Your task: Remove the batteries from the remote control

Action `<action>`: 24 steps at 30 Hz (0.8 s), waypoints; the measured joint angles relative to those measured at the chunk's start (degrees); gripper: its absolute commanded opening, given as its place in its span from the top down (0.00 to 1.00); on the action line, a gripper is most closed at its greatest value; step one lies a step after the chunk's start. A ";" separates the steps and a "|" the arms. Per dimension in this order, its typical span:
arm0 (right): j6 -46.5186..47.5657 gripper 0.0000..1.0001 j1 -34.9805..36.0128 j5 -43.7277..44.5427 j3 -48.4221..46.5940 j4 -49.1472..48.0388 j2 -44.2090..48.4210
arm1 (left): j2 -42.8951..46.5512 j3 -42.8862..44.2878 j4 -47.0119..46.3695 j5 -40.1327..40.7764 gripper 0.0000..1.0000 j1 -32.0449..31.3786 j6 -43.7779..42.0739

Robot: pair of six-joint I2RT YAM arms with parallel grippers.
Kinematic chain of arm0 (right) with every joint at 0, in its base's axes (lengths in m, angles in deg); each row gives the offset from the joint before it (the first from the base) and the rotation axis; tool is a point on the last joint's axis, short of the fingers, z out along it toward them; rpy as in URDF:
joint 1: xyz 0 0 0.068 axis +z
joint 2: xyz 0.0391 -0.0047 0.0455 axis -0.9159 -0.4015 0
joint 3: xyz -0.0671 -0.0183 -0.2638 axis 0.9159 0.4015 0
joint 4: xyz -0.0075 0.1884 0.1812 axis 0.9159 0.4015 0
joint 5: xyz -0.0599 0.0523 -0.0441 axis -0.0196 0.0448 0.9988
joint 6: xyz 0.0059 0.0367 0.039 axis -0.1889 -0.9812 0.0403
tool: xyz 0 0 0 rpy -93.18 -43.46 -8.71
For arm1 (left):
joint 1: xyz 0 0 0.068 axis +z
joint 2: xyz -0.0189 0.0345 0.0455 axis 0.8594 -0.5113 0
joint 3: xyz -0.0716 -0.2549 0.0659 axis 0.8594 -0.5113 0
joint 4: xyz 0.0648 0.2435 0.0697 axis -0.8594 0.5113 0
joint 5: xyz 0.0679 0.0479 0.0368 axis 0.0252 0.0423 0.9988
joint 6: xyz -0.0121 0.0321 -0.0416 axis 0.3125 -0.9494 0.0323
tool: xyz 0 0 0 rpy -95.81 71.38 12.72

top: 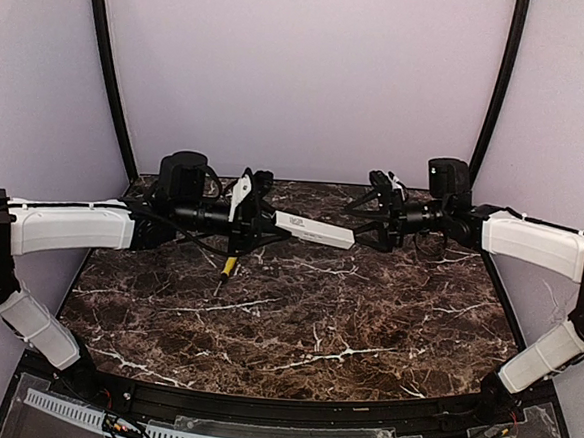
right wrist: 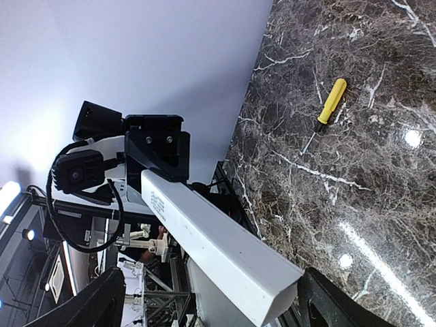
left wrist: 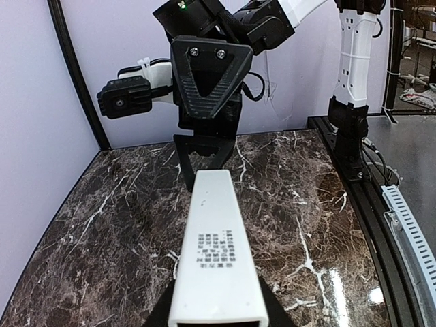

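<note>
left gripper (top: 269, 220) clamps one end of the remote (top: 314, 231), holding it above the table (top: 295, 319). right gripper (top: 360, 222) is wide, fingers either side of the free end, not touching. step looks like taking a second hold. batteries not visible. next: close squarely on that end.

Up top, the fixed camera sits high behind the arm bases, looking down toward 12 o'clock over the whole marble table (top: 315, 321). It's the widest shot. The left wrist camera rides close, facing 3 o'clock along the remote control (left wrist: 216, 252). The right wrist camera stares back toward 9 o'clock, very near (rolled, so the tabletop stands almost upright). All three share the remote control, and top and right wrist also share the screwdriver (right wrist: 327, 102).
</note>
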 measured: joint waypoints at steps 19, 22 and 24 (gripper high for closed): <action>-3.85 0.01 1.88 -0.66 2.40 -4.37 -1.62 | -0.85 0.15 -1.64 -2.36 1.00 0.37 1.70; -3.80 0.01 1.88 -0.74 2.40 -4.33 -1.62 | -0.85 0.15 -1.64 -2.43 1.00 0.37 1.70; -3.56 0.01 1.88 -0.83 2.40 -4.04 -1.62 | -0.85 0.15 -1.66 -2.45 1.00 0.37 1.70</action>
